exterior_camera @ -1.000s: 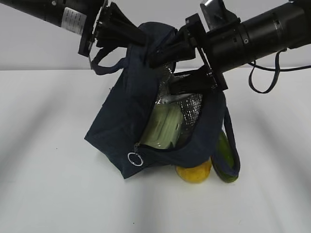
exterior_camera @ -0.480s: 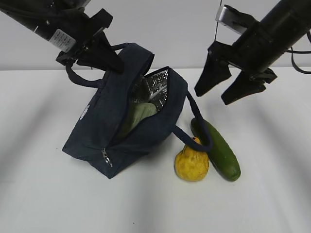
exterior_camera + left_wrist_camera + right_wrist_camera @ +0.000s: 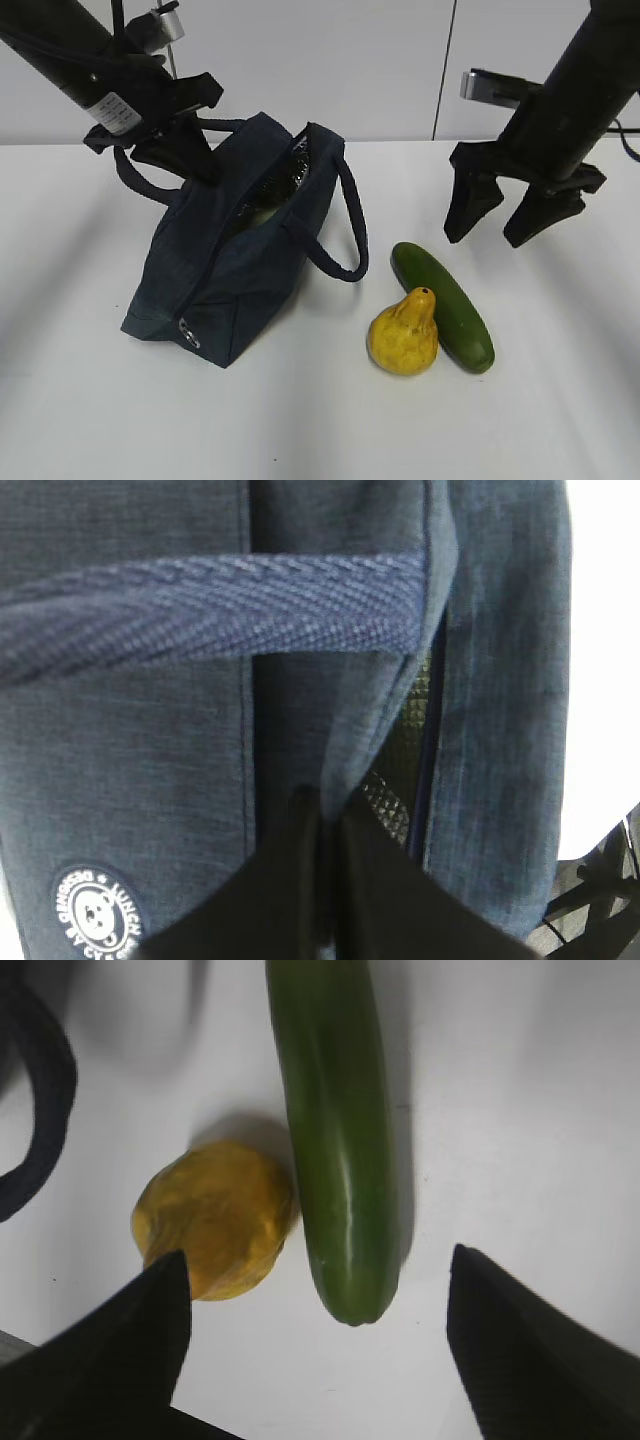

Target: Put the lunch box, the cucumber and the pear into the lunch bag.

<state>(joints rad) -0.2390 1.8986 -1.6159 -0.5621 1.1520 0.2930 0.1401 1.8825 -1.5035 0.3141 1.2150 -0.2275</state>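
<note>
The navy lunch bag stands on the white table at left, its top open, showing foil lining and a pale green bit of the lunch box inside. My left gripper is shut on the bag's top edge by the zipper, next to a handle. The yellow pear and the dark green cucumber lie side by side on the table right of the bag. My right gripper is open and empty above them; in the right wrist view the cucumber and pear lie between its fingers.
The bag's second handle loops out toward the pear, and shows in the right wrist view. A white round logo marks the bag's side. The white table spreads all round.
The bag has come down from a lifted tilt to rest on the table. My right gripper let go of the bag, swung right and now hangs open above the cucumber.
</note>
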